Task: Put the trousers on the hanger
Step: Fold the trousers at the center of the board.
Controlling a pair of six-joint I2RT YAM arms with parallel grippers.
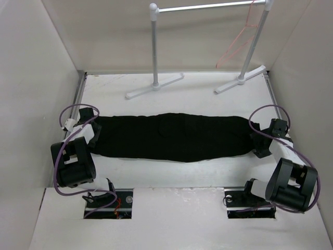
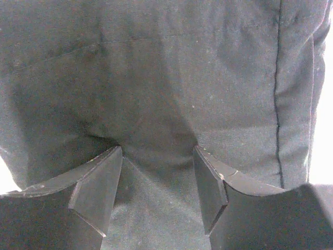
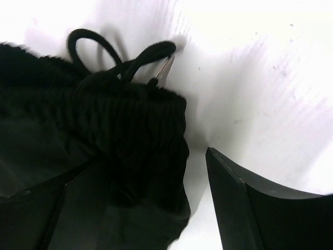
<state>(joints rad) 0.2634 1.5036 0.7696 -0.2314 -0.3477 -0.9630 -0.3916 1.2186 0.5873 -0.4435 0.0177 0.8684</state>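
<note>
Flat across white table [image 1: 208, 104], large black soft fabric trousers [image 1: 171, 138]; on silver rack [image 1: 208, 6] behind, thin pink-red wire hanger [image 1: 232, 48]. Jaws apart on left gripper [image 2: 157, 156], possibly pressing cloth; apart on right gripper [image 3: 145, 172], at waistband [image 3: 135, 120].

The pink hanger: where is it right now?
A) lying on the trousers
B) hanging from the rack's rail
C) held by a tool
B: the hanger hooks over the rack rail at the back, well apart from the trousers lying on the table.
</note>
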